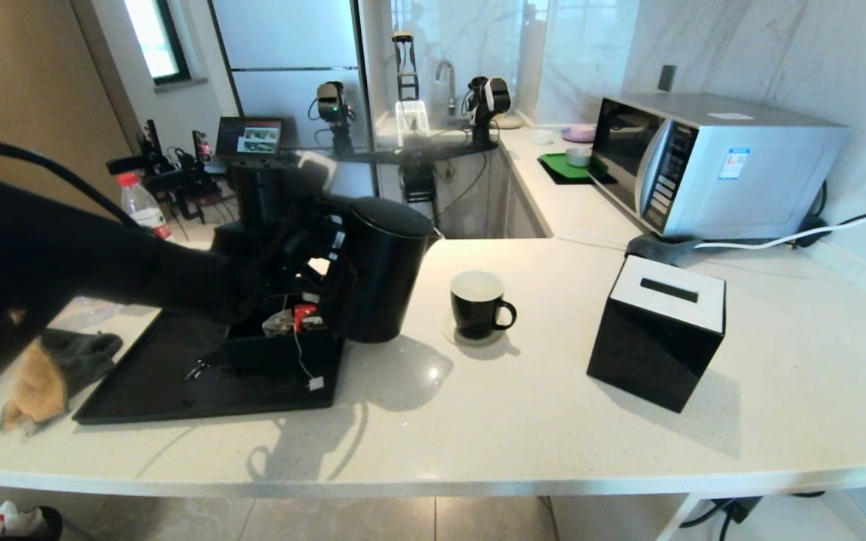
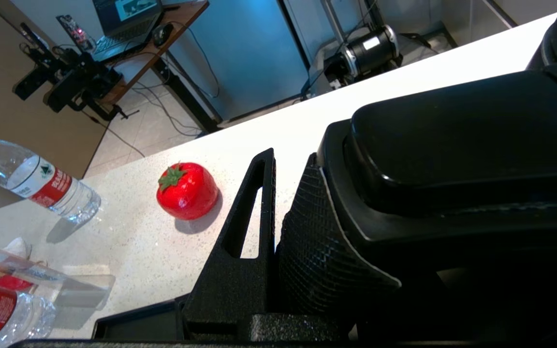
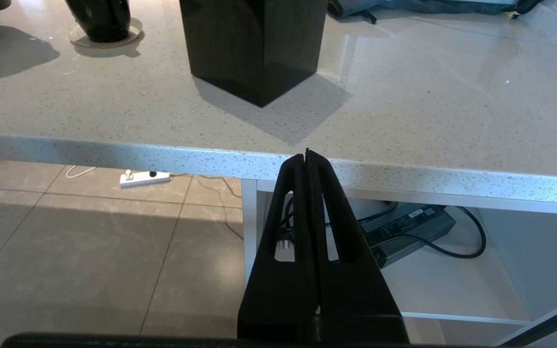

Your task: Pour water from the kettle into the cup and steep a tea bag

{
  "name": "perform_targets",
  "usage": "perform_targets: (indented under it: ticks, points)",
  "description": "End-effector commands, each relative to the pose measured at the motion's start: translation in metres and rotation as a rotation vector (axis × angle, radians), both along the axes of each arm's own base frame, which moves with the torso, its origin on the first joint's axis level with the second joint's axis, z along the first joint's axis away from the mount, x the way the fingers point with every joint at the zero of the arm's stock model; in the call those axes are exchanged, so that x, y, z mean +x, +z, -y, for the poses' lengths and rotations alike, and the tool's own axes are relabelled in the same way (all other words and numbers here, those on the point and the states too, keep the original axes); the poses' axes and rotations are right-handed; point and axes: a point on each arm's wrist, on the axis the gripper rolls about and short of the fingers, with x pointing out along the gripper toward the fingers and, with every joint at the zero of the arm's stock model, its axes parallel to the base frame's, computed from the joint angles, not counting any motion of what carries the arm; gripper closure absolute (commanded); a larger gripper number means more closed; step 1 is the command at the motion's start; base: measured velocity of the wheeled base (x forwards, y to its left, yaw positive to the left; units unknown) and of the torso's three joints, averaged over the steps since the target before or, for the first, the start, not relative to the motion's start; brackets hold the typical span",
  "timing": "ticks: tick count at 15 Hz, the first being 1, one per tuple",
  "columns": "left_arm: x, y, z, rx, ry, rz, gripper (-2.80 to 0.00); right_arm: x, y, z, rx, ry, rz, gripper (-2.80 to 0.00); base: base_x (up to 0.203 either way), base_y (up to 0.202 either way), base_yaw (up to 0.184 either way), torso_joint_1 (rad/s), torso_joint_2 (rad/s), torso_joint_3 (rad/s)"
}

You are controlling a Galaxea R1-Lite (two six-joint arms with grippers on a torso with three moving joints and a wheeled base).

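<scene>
Left gripper (image 1: 313,259) clamped on kettle (image 1: 384,267) handle; right gripper (image 3: 307,159) closed, empty.

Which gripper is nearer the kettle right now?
Left. The left gripper is shut on the kettle handle; the right gripper hangs shut above the level of the counter edge.

The kettle (image 1: 384,270) is matte black; the cup (image 1: 478,304) is glossy black with a white inside. The tissue box (image 1: 658,330) is black with a white top. The table (image 1: 523,421) is pale with fine speckles. The tray (image 1: 147,383) is black. A tomato-shaped thing (image 2: 186,190) is red with a green top. Bottle (image 2: 32,176) labels are red and white.
</scene>
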Motion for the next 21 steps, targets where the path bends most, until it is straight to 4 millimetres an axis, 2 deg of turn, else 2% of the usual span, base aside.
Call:
perform_targets:
  ticks: [1,6,15,21]
  points:
    - [-0.002,0.002,-0.002,0.001,0.006,0.003,0.0,0.0,0.0,0.0,-0.001,0.002,-0.002,0.0,0.0,0.0,0.0,0.0,0.0,0.0]
    - [-0.002,0.003,0.005,0.017,-0.013,0.002,0.0,0.0,0.0,0.0,-0.001,0.001,-0.002,0.0,0.0,0.0,0.0,0.0,0.0,0.0]
    - [0.008,0.011,0.033,0.023,-0.067,0.002,0.0,0.0,0.0,0.0,-0.001,0.002,-0.002,0.0,0.0,0.0,0.0,0.0,0.0,0.0]
    - [0.008,0.01,0.037,0.062,-0.079,-0.007,0.0,0.0,0.0,0.0,-0.001,0.002,-0.001,0.0,0.0,0.0,0.0,0.0,0.0,0.0]
